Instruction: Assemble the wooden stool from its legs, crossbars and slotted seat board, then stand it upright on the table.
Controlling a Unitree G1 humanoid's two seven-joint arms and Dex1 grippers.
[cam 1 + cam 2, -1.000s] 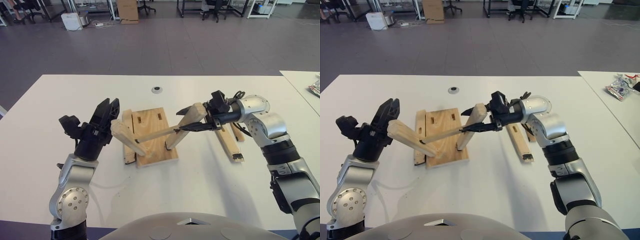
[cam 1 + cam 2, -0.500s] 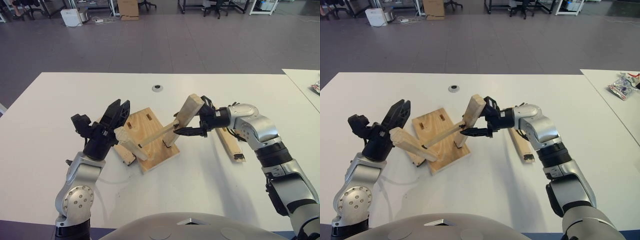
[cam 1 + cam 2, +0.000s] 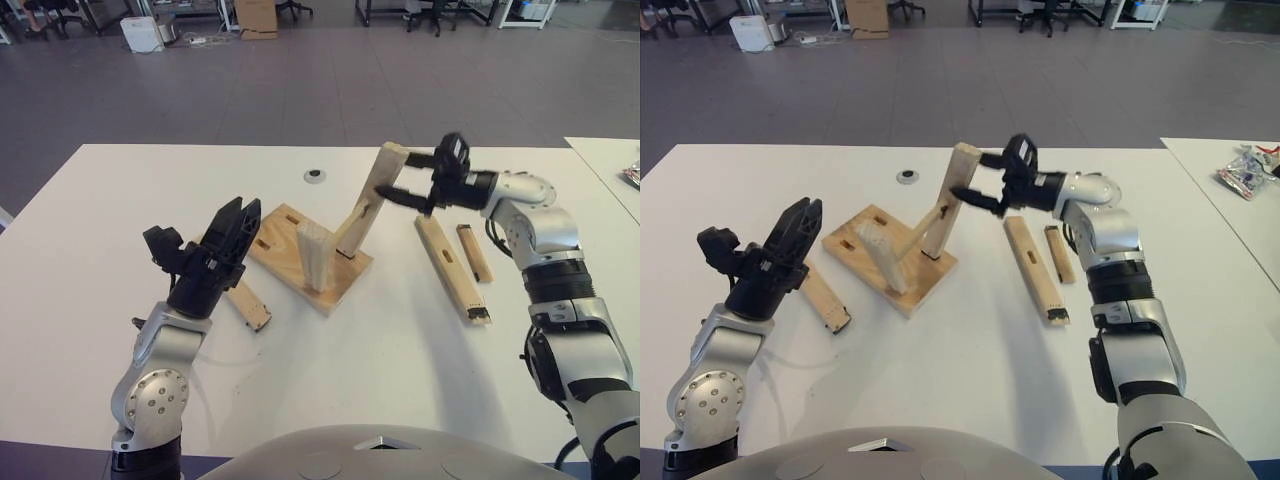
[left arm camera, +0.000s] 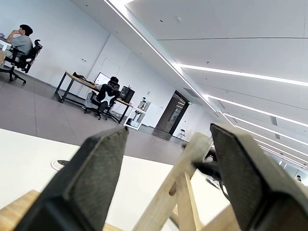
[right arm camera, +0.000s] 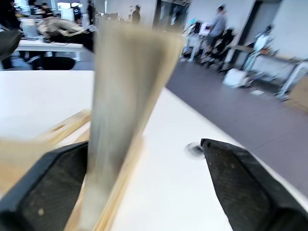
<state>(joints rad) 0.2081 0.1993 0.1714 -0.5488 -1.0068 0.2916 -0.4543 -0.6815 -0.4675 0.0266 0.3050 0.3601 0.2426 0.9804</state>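
With left gripper (image 3: 240,212) and right gripper (image 3: 403,173) both wide open and empty, the tall pale wooden leg (image 3: 368,205) slotted into the centre-frame flat wooden seat board (image 3: 285,243) could topple if nudged.

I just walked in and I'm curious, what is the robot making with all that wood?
It is building a wooden stool. The seat board lies on the table with two legs sticking up out of it, a front leg and a leaning back leg. The right gripper is open around the top of the back leg. The left gripper is open beside the board, near a loose leg. A long piece and a short piece lie to the right.
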